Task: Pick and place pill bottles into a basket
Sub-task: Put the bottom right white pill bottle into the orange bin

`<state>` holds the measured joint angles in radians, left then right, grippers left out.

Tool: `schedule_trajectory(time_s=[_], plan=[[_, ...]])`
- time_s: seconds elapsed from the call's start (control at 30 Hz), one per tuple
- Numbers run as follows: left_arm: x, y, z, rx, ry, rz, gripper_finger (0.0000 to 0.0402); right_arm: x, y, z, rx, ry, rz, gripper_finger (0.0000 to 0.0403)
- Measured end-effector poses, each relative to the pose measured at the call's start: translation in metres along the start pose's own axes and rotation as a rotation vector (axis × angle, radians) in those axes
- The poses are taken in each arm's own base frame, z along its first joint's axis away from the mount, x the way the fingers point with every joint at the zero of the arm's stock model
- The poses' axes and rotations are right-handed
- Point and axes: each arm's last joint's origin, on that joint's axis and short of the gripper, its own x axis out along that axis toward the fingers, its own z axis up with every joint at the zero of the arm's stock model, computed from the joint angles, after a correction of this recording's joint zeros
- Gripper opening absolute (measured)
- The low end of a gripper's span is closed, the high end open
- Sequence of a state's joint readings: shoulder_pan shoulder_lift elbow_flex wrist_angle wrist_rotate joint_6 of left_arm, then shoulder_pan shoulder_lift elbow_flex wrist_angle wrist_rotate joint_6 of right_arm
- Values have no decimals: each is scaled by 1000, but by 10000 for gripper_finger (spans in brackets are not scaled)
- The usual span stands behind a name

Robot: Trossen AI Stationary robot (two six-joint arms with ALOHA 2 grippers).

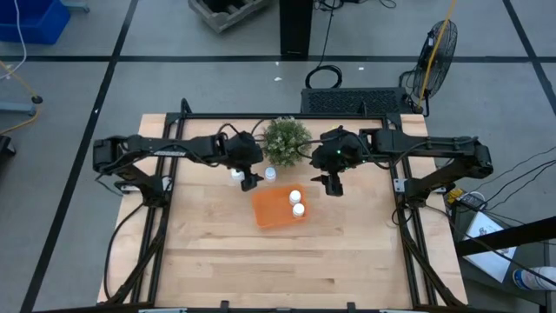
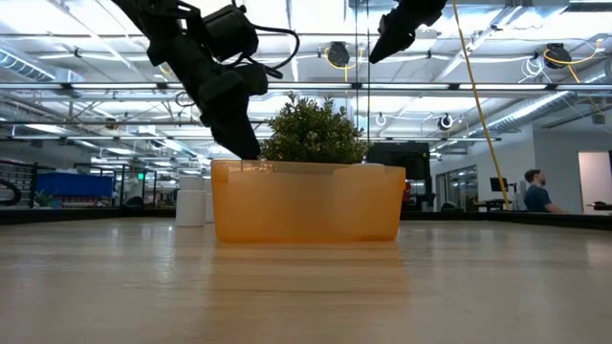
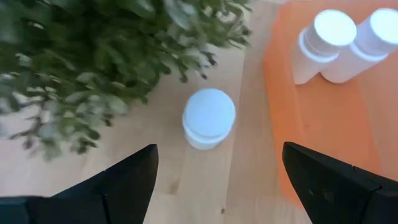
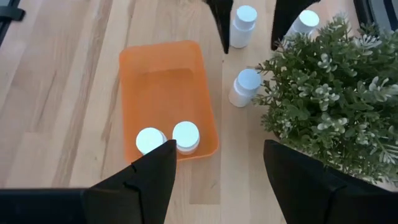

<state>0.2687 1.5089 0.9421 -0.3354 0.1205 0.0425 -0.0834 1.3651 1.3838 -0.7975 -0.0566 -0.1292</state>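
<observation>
The orange basket (image 1: 276, 209) lies at the table's middle and holds two upright white pill bottles (image 1: 295, 196) (image 1: 299, 209), which also show in the right wrist view (image 4: 150, 140) (image 4: 186, 137). A third bottle (image 1: 270, 174) (image 3: 209, 118) stands on the table between the basket and the plant. Two more (image 4: 244, 25) (image 4: 303, 22) stand farther left by the plant. My left gripper (image 1: 250, 181) (image 3: 219, 152) is open and empty, just left of the third bottle. My right gripper (image 1: 333, 184) (image 4: 217, 149) is open and empty, raised to the right of the basket.
A round bushy green plant (image 1: 286, 141) stands just behind the basket and the loose bottles. Bare wooden table (image 1: 287, 261) lies toward the near edge. In the low view a person (image 2: 535, 191) sits far off in the room.
</observation>
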Motion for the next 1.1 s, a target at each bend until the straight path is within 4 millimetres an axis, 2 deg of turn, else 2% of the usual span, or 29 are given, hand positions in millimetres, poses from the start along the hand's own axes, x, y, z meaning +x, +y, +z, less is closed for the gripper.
schedule_trajectory(time_s=[0.43, 0.77, 1.1], plan=[[5, 1, 5, -22, -55, 46, 349, 0, 0, 1, -17, -14, -3, 231], [22, -4, 5, -184, -56, 90, 349, 0, 0, 1, -42, -10, -4, 231], [24, -17, 5, -308, -82, 149, 349, 0, 0, 0, -62, -3, -3, 231]])
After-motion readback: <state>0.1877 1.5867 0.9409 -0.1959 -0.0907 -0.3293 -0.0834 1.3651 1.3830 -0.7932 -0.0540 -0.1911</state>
